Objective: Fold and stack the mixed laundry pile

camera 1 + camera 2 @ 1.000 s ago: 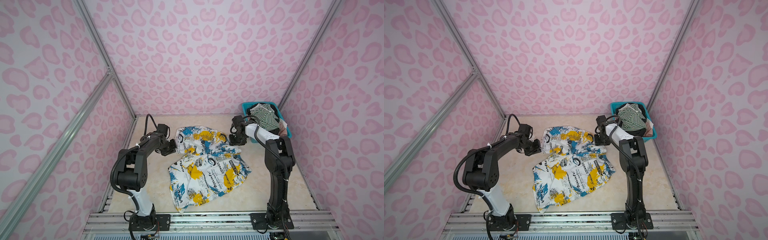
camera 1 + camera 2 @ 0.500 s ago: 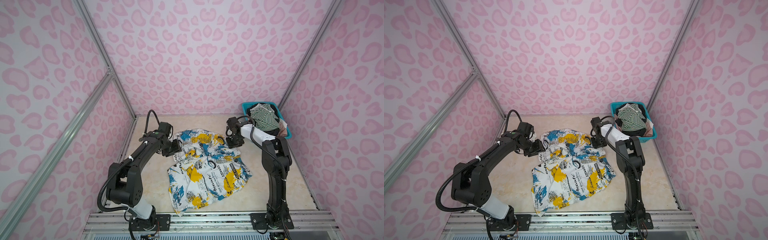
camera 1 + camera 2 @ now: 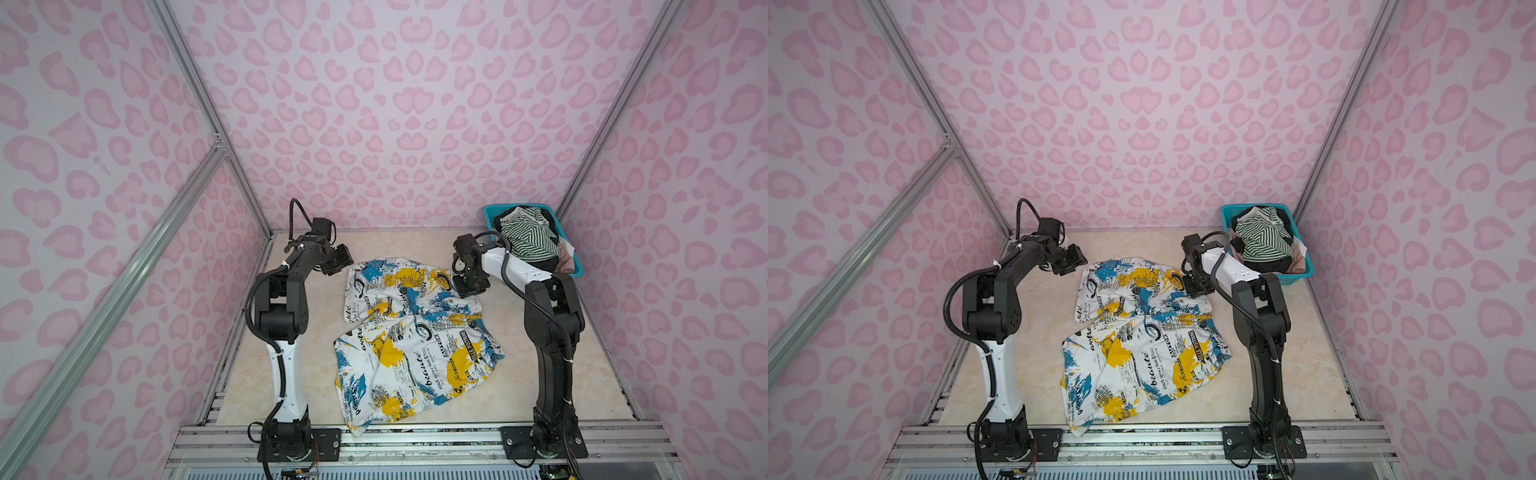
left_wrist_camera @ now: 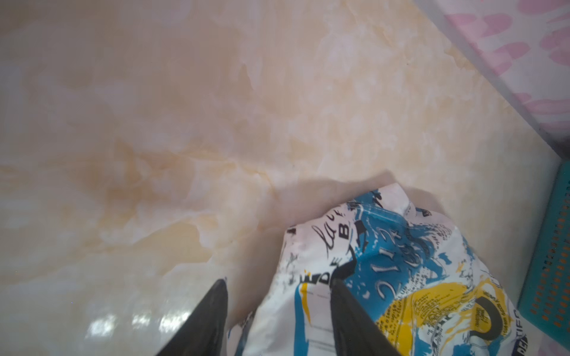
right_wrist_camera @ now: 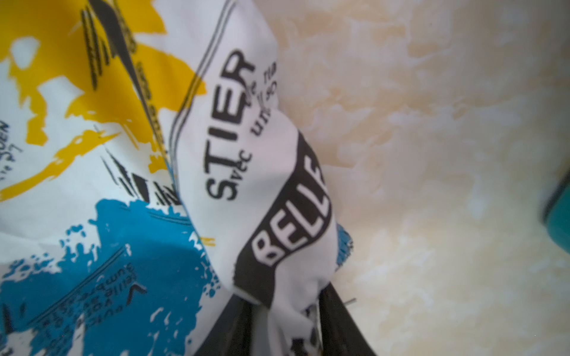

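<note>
Fold step | left gripper [image 4: 279, 280] gaping, empty | right gripper [image 5: 287, 305] closing on printed garment [image 3: 415, 361] corner | I'd grab left corner, lift both evenly

Teal plastic mesh basket [image 3: 491, 216] [image 3: 1298, 277]: right of centre in both top views, at the far right corner of the table, close to the walls. Its perforated side shows at the right edge of the left wrist view [image 4: 549, 262]. Table [image 3: 498, 399]: glossy cream marble print. Walls [image 3: 395, 104]: pink blotch pattern on three sides. Aluminium posts [image 3: 199, 95] run up the corners. Slotted aluminium rail [image 3: 415, 440] crosses the bottom of the frame.
</note>
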You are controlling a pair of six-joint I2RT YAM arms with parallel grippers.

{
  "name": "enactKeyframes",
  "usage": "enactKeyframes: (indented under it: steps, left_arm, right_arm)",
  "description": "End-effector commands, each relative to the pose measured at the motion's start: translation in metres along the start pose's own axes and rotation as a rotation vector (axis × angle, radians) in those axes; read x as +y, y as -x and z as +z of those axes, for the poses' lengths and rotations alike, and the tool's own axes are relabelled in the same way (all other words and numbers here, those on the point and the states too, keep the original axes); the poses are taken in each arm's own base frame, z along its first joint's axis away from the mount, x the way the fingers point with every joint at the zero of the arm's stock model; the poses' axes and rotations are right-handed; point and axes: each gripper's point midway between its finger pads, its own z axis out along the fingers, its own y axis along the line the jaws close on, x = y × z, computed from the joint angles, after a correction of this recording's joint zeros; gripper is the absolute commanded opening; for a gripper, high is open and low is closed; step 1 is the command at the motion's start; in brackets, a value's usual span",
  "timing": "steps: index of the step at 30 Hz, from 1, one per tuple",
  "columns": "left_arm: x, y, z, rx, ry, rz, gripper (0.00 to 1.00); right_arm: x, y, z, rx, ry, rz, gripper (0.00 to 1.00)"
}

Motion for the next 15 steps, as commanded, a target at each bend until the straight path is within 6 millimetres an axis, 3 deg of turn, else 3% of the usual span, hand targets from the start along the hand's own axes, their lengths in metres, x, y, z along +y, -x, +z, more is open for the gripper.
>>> enactKeyframes:
  steps: [1, 6, 10, 11, 13, 15]
  left_arm:
    - [-0.005, -0.007, 0.013, 0.048, -0.059, 0.016, 0.56]
    - [-0.014, -0.016, 0.025, 0.083, -0.152, -0.002, 0.52]
    - [-0.025, -0.015, 0.032, 0.089, -0.236, -0.041, 0.3]
    - [-0.027, -0.014, 0.032, 0.086, -0.245, -0.052, 0.22]
    - [-0.029, -0.009, 0.031, 0.069, -0.252, -0.062, 0.08]
    - [-0.032, 0.001, 0.022, 0.028, -0.244, -0.05, 0.02]
  right_arm:
    - [0.001, 0.002, -0.003, -0.008, 0.004, -0.01, 0.37]
    - [0.004, 0.007, -0.002, -0.026, 0.025, 0.002, 0.36]
    - [0.008, 0.01, 0.0, -0.04, 0.047, 0.013, 0.33]
    - [0.009, 0.012, 0.001, -0.047, 0.053, 0.017, 0.3]
    - [0.009, 0.017, 0.001, -0.064, 0.072, 0.034, 0.12]
    - [0.007, 0.022, 0.0, -0.083, 0.085, 0.051, 0.02]
